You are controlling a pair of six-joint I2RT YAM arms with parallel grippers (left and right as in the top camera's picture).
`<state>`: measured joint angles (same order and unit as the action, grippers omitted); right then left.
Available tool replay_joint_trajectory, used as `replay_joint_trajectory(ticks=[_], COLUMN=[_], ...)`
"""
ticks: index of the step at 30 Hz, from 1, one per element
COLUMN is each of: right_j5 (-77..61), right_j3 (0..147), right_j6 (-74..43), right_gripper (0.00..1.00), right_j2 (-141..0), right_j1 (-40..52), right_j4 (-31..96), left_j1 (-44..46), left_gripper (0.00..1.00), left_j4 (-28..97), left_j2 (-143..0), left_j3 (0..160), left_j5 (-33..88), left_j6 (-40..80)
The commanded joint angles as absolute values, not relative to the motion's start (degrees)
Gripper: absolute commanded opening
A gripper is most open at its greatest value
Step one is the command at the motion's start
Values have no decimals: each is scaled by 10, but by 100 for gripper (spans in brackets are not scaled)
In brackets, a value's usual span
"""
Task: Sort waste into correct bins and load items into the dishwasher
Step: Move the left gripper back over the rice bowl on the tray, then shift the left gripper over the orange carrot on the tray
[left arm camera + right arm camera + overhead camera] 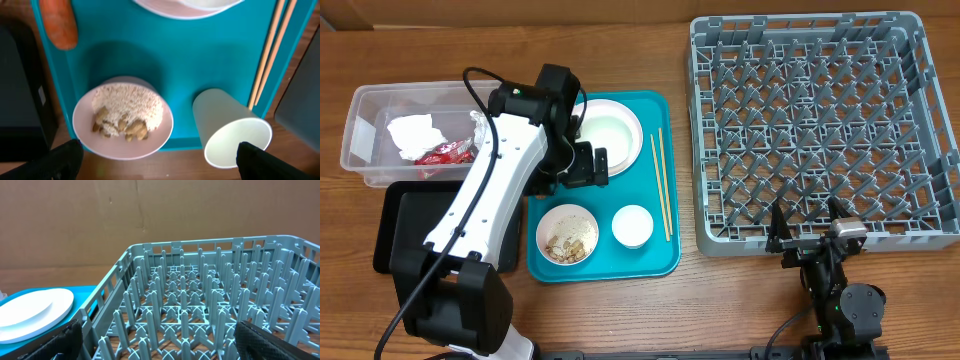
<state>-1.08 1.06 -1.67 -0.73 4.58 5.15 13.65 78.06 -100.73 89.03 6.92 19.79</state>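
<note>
My left gripper (578,172) (160,165) hangs open and empty over the teal tray (655,110) (175,55). Below it in the left wrist view sit a white bowl of rice and beige scraps (122,120) (567,235) and a small white cup (232,130) (632,226). An orange carrot piece (59,22) lies on the tray's left side; the arm hides it from overhead. A white plate (610,135) and wooden chopsticks (661,180) (272,50) also rest on the tray. My right gripper (807,225) (160,345) stands open at the front edge of the grey dish rack (820,130) (200,305).
The clear tub (360,110) at the far left holds a white tissue (412,133), a red wrapper (445,152) and silver foil (478,122). The black tray (405,225) lies in front of it, partly under my left arm. The plate (30,312) shows left of the rack in the right wrist view.
</note>
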Motion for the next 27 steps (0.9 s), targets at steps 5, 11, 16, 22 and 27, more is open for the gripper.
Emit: replay_joint_trajectory(ticks=[5,11,16,22,27], right_j5=[-9,-9,-9,-9,-9], right_j3=[4,4,4,4,4], right_j6=[-15,-15,-15,-15,-15], right_gripper=[100,100,100,100,100], right_j2=[-2,-2,-2,-2,-2], right_j1=[44,44,44,44,44], right_j4=[48,48,48,48,48], left_j1=[144,192,236,257,256], left_gripper=[58,30,29,29,40], left_j4=[777,775,776,770,757], left_j2=[-1004,-1004,-1004,-1004,-1004], left_j3=[889,889,889,881,861], left_j5=[63,-37,-86,-117,-94], left_j6=[251,321,353,379,379])
